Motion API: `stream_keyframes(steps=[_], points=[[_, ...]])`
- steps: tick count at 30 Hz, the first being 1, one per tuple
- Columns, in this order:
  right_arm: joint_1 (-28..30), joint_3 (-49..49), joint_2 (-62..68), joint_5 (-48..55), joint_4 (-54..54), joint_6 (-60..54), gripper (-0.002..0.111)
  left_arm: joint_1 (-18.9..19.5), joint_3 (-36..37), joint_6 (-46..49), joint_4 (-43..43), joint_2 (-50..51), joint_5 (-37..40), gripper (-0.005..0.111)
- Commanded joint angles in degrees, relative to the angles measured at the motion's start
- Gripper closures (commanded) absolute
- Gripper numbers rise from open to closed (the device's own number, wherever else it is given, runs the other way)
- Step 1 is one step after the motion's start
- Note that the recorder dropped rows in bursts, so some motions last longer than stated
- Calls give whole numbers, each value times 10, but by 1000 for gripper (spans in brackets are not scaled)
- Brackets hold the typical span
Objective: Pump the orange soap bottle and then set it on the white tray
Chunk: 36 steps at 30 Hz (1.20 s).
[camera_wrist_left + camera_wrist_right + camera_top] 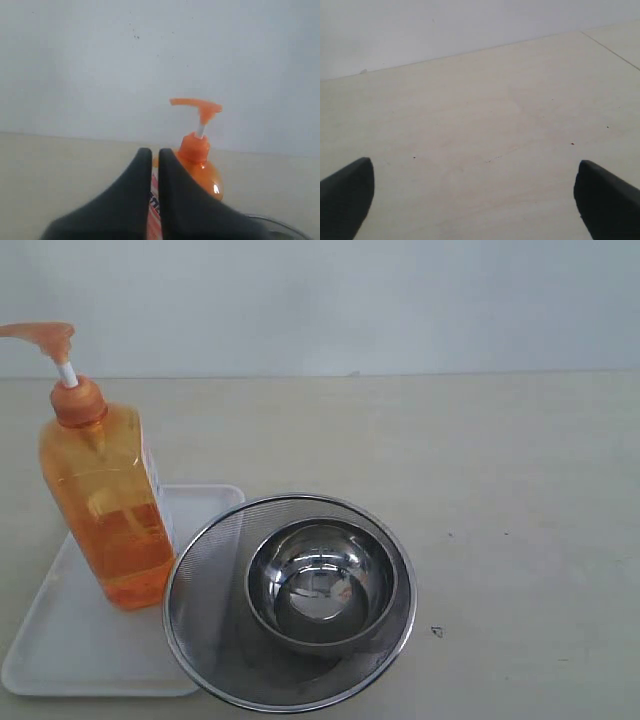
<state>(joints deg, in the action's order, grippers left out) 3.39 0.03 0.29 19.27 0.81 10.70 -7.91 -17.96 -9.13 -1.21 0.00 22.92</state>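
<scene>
The orange soap bottle (pixel 105 510) stands upright on the white tray (pixel 70 640), which lies toward the near left corner of the tabletop (pixel 500 490). The bottle is near the tray's middle. Its pump head (pixel 45 337) is raised on the white stem, with the spout pointing at the tabletop's left edge. Liquid fills roughly the lower half of the bottle.

A round steel mesh strainer (pixel 210 620) holding a steel bowl (pixel 320 585) crowds the tray's right rim and overlaps it. The strainer's rim runs just beside the bottle's base; whether they touch cannot be told. The left and near parts of the tray are bare, so the bottle has free room on those sides and above.

From the strainer to the right edge and back to the far edge, the tabletop is open. It is pale beige with a few small dark specks. The far edge meets a plain white wall (pixel 350 300).

Neither arm shows in the exterior view. In the left wrist view the left end effector (pixel 155 152) has its two dark fingers drawn together with only a thin slit between them, clamped on nothing. The bottle (pixel 202 165) stands beyond the fingertips, and its printed label (pixel 154 210) shows through the slit. In the right wrist view the right end effector (pixel 474 164) is spread wide over bare tabletop, with nothing between its fingers.
</scene>
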Motion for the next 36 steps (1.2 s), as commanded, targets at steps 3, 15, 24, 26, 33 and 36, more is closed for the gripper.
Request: stream_keyframes(steps=[3,15,24,26,33,36], points=[[3,0,-3,-2,-1,-1,3,3,-64,-5,-39,0,117,102],[3,0,-3,-2,-1,-1,3,3,-65,-4,-59,0,25,102],[3,0,-3,-2,-1,-1,3,3,-39,-8,-54,43,-46,102],[3,0,-3,-2,-1,-1,3,3,-39,-8,-53,96,-55,102],[3,0,-3,-2,-1,-1,3,3,-44,-6,-52,296,-172,102],[3,0,-3,-2,-1,-1,3,3,-46,21,-39,377,-176,102]])
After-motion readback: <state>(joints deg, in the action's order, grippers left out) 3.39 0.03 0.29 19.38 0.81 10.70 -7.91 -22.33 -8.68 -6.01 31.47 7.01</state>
